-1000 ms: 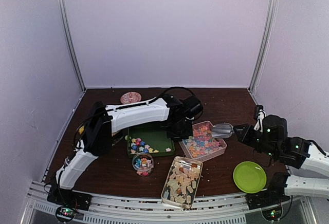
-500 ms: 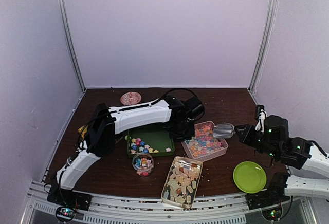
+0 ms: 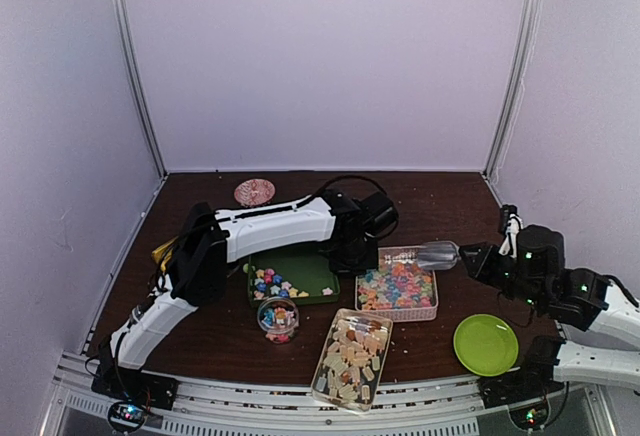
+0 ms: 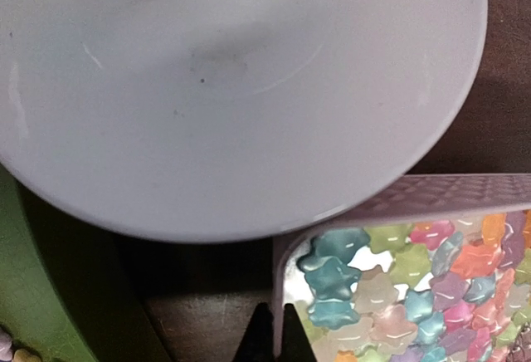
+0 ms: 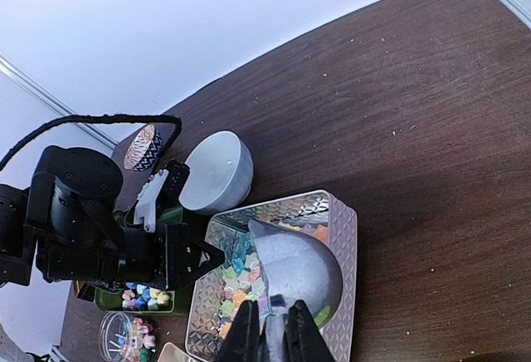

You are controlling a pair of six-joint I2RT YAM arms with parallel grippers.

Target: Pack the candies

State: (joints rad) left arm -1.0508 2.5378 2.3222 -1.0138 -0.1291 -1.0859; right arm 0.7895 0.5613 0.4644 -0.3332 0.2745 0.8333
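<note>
Both shut: left gripper (image 4: 267, 339) pinches corner of pink faceted plastic tray (image 4: 415, 193); right gripper (image 5: 270, 329) holds silver metal scoop (image 5: 295, 267) over pastel star-shaped candies (image 4: 332, 276).

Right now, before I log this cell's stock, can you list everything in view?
star candies: many, pastel mix, filling the pink tray; a few in the green tray
beige candies: many, pale amber, in the clear tray
pink tray: one, pink, centre right
green tray: one, dark green, centre, partly under the left arm
clear tray: one, see-through, near edge
jar: one, clear with coloured contents, in front of the green tray
white bowl: one, white, beyond the pink tray
patterned dish: one, pinkish, back left
green plate: one, lime, near right
scoop: one, silvery, at the pink tray's far right corner
left gripper: shut on the pink tray's wall
right gripper: shut on the scoop's handle
</note>
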